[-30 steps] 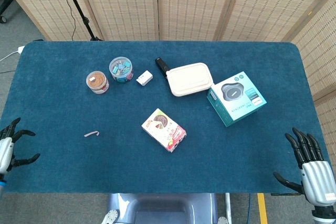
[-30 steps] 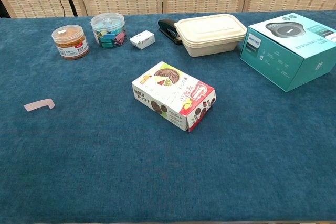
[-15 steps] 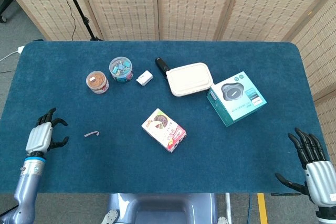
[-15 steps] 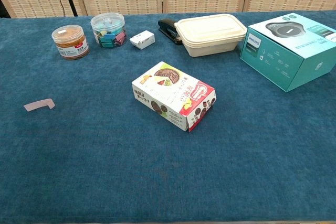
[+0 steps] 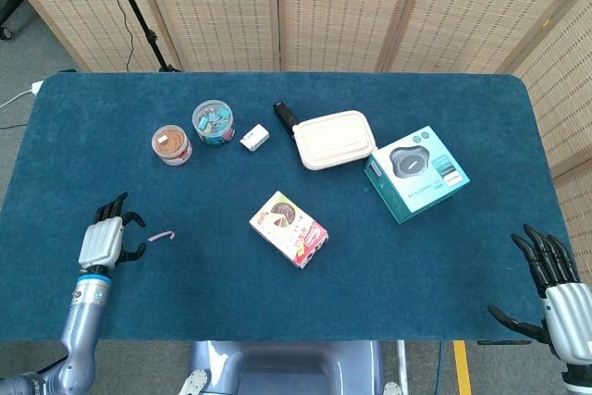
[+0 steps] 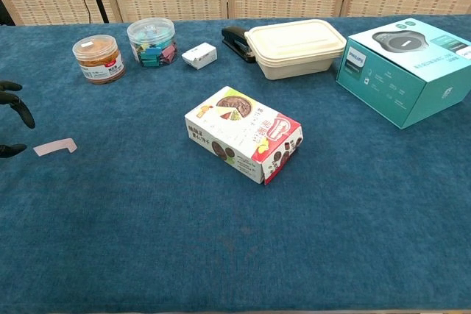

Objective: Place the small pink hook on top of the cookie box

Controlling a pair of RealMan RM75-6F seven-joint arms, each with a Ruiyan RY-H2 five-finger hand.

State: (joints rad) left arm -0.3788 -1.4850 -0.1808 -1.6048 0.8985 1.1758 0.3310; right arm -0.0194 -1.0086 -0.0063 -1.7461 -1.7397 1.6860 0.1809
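Pink hook [image 5: 161, 236] lies flat on the blue surface [image 5: 185, 293], long axis roughly left-right, just right of the left hand [image 5: 104, 241], which is empty with fingers spread. Cookie box [image 5: 289, 228] sits further right. Right hand [image 5: 561, 301] is empty, spread, well apart; left is nearer.

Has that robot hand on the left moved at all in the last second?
Yes. In the head view the left hand has come in from the table's left edge toward the small pink hook, which has stayed put. Its fingers now show in the chest view.
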